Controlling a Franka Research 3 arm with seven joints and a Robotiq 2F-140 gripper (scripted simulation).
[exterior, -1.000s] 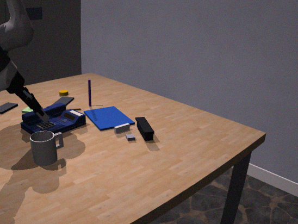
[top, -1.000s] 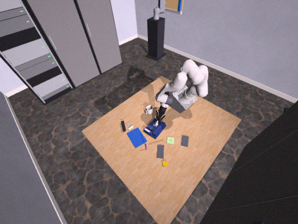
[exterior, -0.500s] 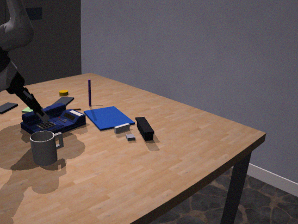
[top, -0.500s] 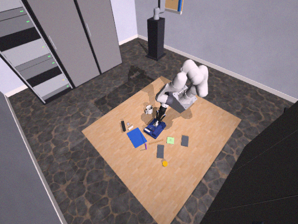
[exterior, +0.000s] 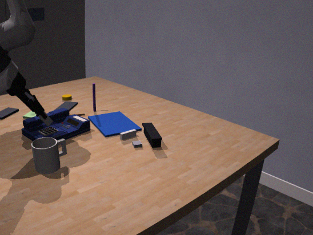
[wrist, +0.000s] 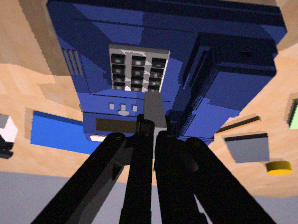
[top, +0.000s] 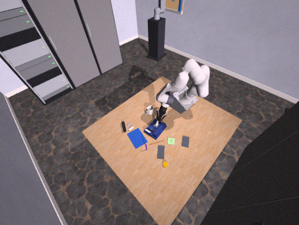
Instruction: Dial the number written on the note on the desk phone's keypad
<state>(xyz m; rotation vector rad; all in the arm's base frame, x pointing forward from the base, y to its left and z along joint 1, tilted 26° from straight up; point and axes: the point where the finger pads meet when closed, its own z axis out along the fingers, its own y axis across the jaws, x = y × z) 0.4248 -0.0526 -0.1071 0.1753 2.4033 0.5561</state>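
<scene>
The dark blue desk phone (top: 152, 133) (exterior: 71, 126) (wrist: 100, 35) lies on the wooden table (exterior: 171, 159). Its handset (exterior: 58, 113) (wrist: 235, 55) rests in the cradle beside the grey keypad (exterior: 48, 130) (wrist: 135, 65). My gripper (top: 157, 123) (exterior: 47, 121) (wrist: 151, 104) is shut with nothing between the fingers. Its grey tip points down at the bottom right corner of the keypad; I cannot tell whether it touches a key. The green note (top: 171, 141) (exterior: 29, 114) (wrist: 294, 112) lies on the table beyond the phone, its writing too small to read.
A grey mug (top: 149, 110) (exterior: 45, 154) stands close to the phone. A blue notebook (top: 137, 137) (exterior: 112, 122), an upright purple pen (exterior: 93, 97), a black box (exterior: 152, 134), a yellow disc (top: 165, 164) (exterior: 67, 97) and dark grey pads (top: 160, 152) lie around.
</scene>
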